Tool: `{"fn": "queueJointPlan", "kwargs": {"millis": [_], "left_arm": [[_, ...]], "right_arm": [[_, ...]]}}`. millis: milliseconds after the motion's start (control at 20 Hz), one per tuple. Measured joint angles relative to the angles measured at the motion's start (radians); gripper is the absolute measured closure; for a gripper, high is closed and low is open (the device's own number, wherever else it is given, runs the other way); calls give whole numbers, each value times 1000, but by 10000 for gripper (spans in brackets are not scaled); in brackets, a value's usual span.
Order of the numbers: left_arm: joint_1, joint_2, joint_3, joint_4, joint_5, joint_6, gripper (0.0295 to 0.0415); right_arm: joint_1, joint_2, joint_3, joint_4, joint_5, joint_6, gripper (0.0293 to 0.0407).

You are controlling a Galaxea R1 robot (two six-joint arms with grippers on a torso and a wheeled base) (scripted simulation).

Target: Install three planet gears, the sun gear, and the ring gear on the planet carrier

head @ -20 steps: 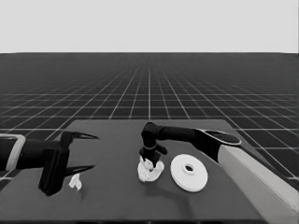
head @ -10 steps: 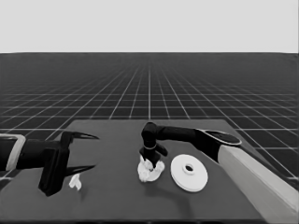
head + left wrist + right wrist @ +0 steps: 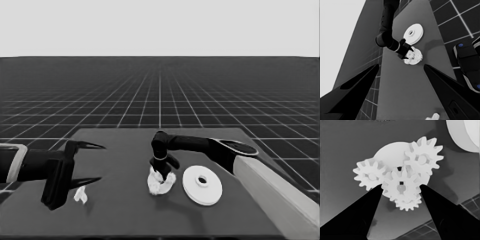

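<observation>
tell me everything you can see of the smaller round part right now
The smaller round part is a plain white flat disc lying flat near the table's middle, left of the larger round part and apart from it. Four small toothed gears sit on it and hide most of its face; only its upper arc and bits between the gears show. The middle gear sits between the right tool fingers, which reach down over the stack. The gears overhang its rim.

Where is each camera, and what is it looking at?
Head: high up, looking down across the table; both arms come in from the sides.
Left wrist: on the waiting left arm, looking along the table; its two fingers and the far right arm show.
Right wrist: just above the gears; its fingers flank one.
All three show the gears and the larger round part.
</observation>
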Motion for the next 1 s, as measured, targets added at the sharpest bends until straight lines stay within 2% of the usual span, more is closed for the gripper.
{"fn": "queueJointPlan", "kwargs": {"millis": [1000], "left_arm": [[0,0,0,0,0,0,326]], "right_arm": [[-3,-1,-1,0,0,209,390]]}}
